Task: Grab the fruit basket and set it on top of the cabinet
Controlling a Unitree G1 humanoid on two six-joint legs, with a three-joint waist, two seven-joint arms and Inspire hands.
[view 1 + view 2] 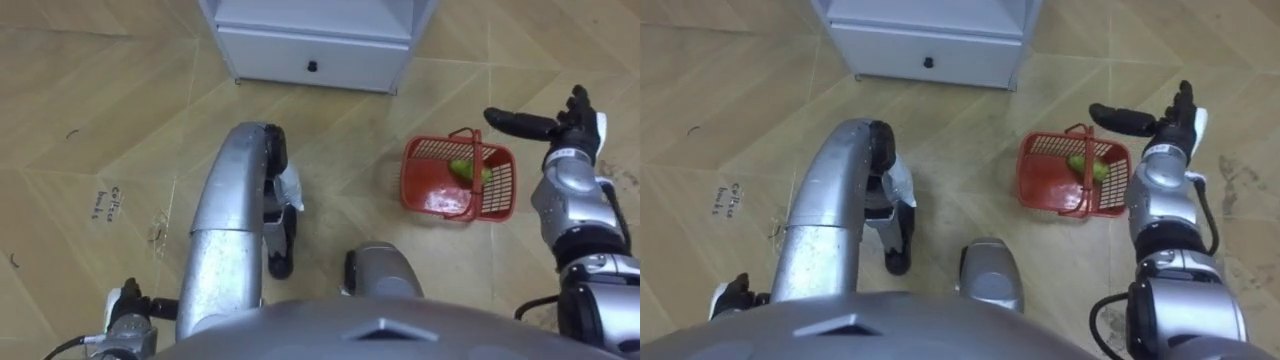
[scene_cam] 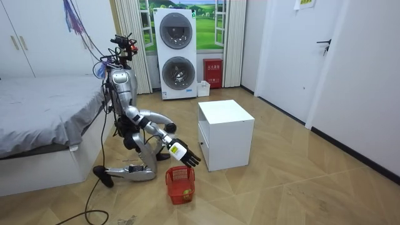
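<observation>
A red plastic fruit basket (image 1: 422, 188) (image 2: 180, 187) stands on the wooden floor in front of me and to my right, its handle upright. A green fruit (image 1: 466, 170) lies inside it. My right hand (image 1: 560, 125) (image 1: 1160, 125) hovers beside the basket's right edge with its fingers straight and spread, the thumb sticking out sideways past the far rim, near the top of the handle. In the room view I kneel low on the floor with that hand (image 2: 184, 154) stretched out just above the basket. My left hand (image 1: 125, 305) hangs low at the lower left, away from the basket.
A white cabinet (image 1: 312, 50) (image 2: 225, 133) with a drawer stands just ahead, to the left of the basket. A bed (image 2: 44, 119) lies behind me and stacked washing machines (image 2: 178, 53) stand at the far wall. Open floor lies right of the basket.
</observation>
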